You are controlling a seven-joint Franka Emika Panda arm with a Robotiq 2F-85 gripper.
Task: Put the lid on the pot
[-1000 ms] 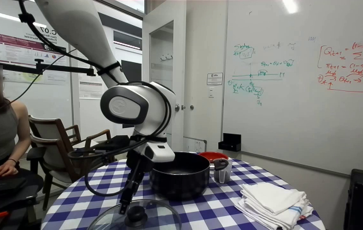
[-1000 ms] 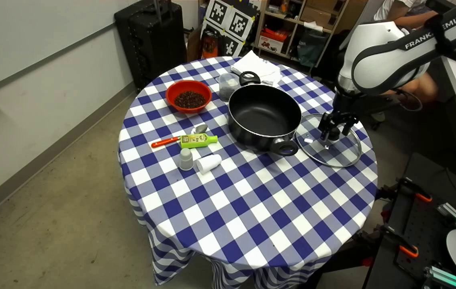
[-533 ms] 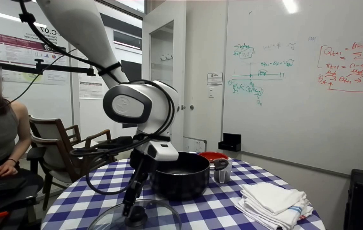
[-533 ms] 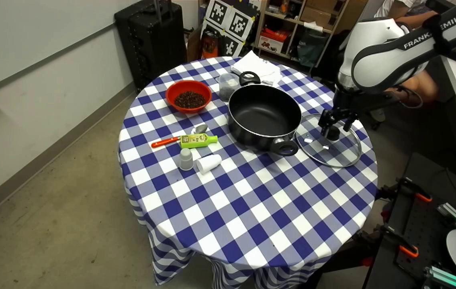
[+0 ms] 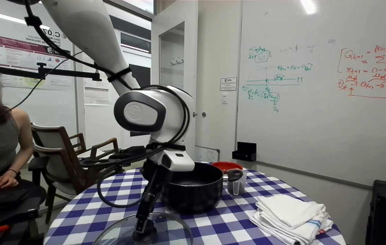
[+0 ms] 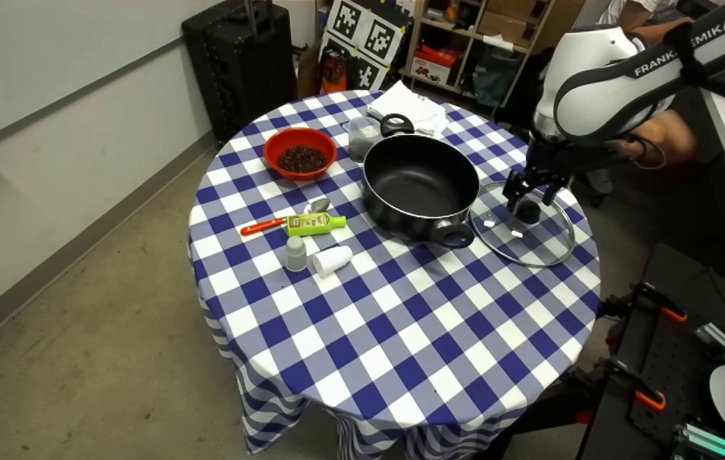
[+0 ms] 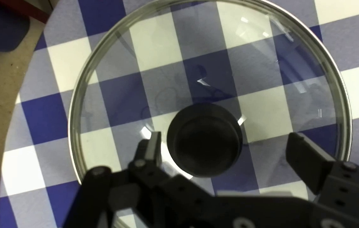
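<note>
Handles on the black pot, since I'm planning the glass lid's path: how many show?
2: one black handle near the glass lid, another handle near the clear plastic container.

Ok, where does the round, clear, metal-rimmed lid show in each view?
In an exterior view: lid at bottom, left of centre, cut off.
In an exterior view: lid right of centre, about mid-height.
Wrist view: lid fills most of the picture.
Shared landmark: round black knob at its centre, in all three.
</note>
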